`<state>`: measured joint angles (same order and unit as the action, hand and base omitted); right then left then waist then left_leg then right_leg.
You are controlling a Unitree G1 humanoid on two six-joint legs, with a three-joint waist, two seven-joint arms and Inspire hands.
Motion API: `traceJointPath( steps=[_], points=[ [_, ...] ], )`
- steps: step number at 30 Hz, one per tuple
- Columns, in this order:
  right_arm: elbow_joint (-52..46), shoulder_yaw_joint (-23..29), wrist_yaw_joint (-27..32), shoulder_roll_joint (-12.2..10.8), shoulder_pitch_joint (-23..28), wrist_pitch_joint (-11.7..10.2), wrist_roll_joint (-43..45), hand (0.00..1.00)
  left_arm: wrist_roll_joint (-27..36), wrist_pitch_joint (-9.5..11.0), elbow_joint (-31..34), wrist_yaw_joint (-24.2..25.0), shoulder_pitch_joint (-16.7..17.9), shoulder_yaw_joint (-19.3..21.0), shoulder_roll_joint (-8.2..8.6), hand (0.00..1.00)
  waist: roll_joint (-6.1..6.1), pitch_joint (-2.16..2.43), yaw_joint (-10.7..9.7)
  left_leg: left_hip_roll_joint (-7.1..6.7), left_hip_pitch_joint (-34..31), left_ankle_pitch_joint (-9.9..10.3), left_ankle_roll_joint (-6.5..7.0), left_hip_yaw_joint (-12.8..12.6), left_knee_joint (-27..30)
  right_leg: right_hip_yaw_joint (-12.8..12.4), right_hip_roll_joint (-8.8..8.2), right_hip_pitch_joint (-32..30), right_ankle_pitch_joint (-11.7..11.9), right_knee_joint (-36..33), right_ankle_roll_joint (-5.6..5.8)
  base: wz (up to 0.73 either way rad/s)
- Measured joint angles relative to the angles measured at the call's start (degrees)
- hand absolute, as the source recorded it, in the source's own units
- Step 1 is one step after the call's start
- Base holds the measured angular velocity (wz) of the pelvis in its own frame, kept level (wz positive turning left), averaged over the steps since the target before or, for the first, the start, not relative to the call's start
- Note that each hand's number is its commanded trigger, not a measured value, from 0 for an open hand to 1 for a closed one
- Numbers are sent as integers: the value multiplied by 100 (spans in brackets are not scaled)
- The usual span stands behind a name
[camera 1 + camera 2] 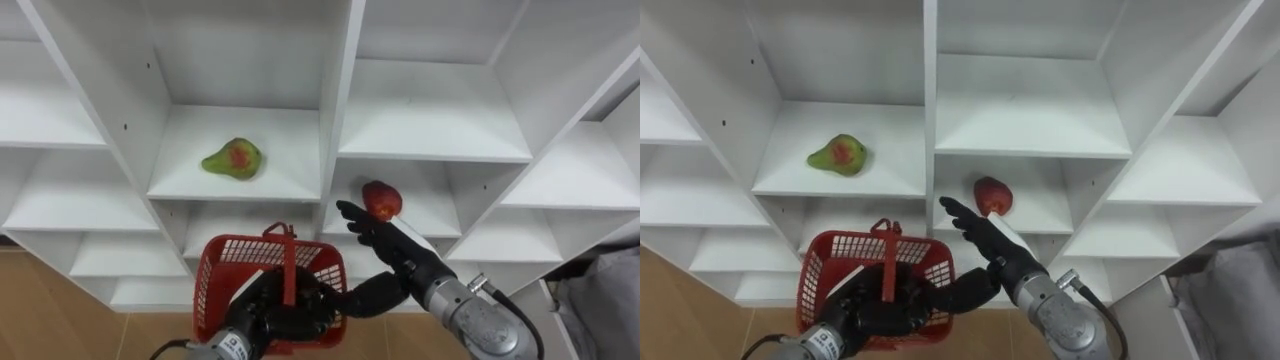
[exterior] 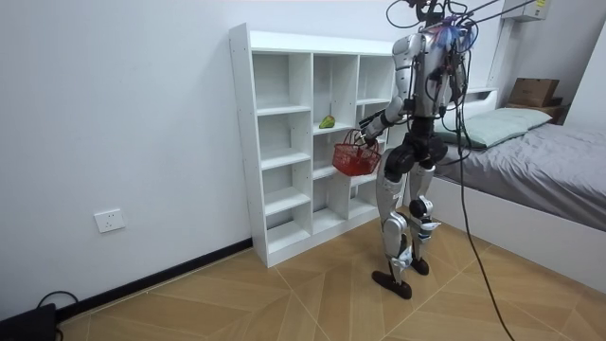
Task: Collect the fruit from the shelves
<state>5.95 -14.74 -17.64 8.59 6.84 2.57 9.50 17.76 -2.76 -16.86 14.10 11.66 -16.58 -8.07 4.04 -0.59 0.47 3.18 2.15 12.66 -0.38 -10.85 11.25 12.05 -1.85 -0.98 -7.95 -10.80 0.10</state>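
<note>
The robot stands close before the white closet. The left robot hand has its fingers curled round the upright handle of the red basket and holds it just below the shelves, likely so that a picked fruit has only a short way to travel. Seen from the basket, the red fruit lies at 1 o'clock near the front edge of its shelf, and the green pear lies at 11 o'clock in the neighbouring compartment, on a somewhat higher shelf. The right robot hand is spread wide, fingers straight and thumb apart, holding nothing. Its fingertips reach up just beside the red fruit, at the fruit's 9 o'clock, and I cannot tell whether they touch. The spread looks like the approach to a grasp, the red fruit probably chosen first as the nearer one; neither of these two fruits is collected yet
</note>
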Motion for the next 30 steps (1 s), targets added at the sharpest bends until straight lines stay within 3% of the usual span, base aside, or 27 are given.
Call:
traceJointPath(
  steps=[12,20,26,30],
  points=[
    [-17,5,-7,-2,-1,0,1,0,8,0,-1,0,0,3,-1,100,3,2,20,0,-5,0,0,-17,3,10,-1,-1,0,0,0,0],
    [-646,70,-46,25,-1,4,40,0,13,3,-60,-20,114,87,-1,100,-94,16,20,7,93,0,0,-1,-43,61,0,89,2,3,-2,1],
    [-951,92,-431,23,5,127,437,0,16,2,-109,-20,319,130,-7,100,-113,24,31,-1,133,0,-1,-9,-117,-35,16,111,1,0,-1,-2],
    [-993,89,-595,44,4,126,433,0,14,13,-411,-100,333,151,-44,100,-123,44,165,0,188,-2,-4,-11,-147,-33,21,148,0,2,0,-3]
  ],
)
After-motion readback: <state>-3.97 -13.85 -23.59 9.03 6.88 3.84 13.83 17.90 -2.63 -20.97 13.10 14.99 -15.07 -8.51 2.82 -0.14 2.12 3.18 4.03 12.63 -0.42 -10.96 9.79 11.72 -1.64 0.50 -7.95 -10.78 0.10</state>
